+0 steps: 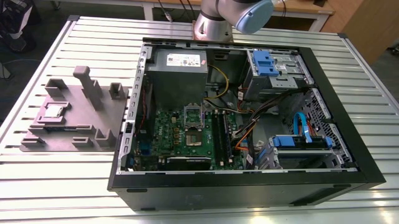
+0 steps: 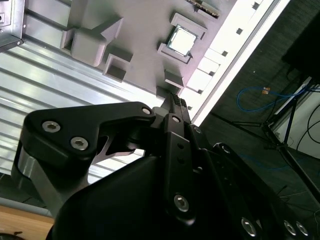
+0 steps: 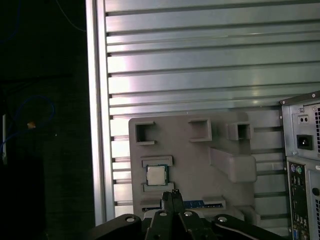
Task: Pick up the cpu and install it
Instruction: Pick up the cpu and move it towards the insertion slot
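**Gripper holding still well away from the cpu, empty-handed**

Gripper (image 3: 170, 196) is hovering with its fingers pressed together and holding nothing, pointing towards the cpu (image 3: 157, 175) in both wrist views. The cpu (image 1: 55, 110) is lying flat in a pocket of the grey fixture block (image 1: 74, 126), which is sitting on the exterior view's left, just beside the open computer case (image 1: 249, 191) and well apart from the socket (image 1: 193, 122) on the motherboard (image 1: 177, 140).

Raised lips are bracketing two sides of the chip, so a clean pick is likely calling for opened fingers coming down square on the two free edges, then lifting straight up without tilting.

Everything is resting on a slatted aluminium table (image 1: 62, 186); beyond its edge a dark floor is carrying a loose blue cable (image 2: 255, 92)
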{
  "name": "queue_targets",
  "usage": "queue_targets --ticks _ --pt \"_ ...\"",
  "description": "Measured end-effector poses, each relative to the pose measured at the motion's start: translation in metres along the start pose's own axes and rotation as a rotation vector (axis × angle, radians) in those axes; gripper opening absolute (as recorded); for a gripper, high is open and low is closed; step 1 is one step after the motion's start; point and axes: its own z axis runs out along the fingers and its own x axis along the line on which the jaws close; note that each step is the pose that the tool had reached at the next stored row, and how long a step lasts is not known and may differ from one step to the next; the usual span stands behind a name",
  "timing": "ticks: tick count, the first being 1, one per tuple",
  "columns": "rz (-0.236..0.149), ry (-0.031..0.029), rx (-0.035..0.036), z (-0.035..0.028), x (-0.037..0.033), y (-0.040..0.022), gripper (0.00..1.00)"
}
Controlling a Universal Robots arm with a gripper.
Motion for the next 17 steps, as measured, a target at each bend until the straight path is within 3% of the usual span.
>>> queue_targets --ticks 7,8,11,13,17 --pt "0.0 0.0001 0.0 0.0 0.0 0.0 0.11" --pt "0.0 0.0001 0.0 0.0 0.0 0.0 0.23" --pt "0.0 0.0001 0.0 0.0 0.0 0.0 0.29" --pt "0.0 0.0002 0.0 0.0 0.0 0.0 0.41" --pt "0.0 0.0002 0.0001 0.0 0.0 0.0 0.53"
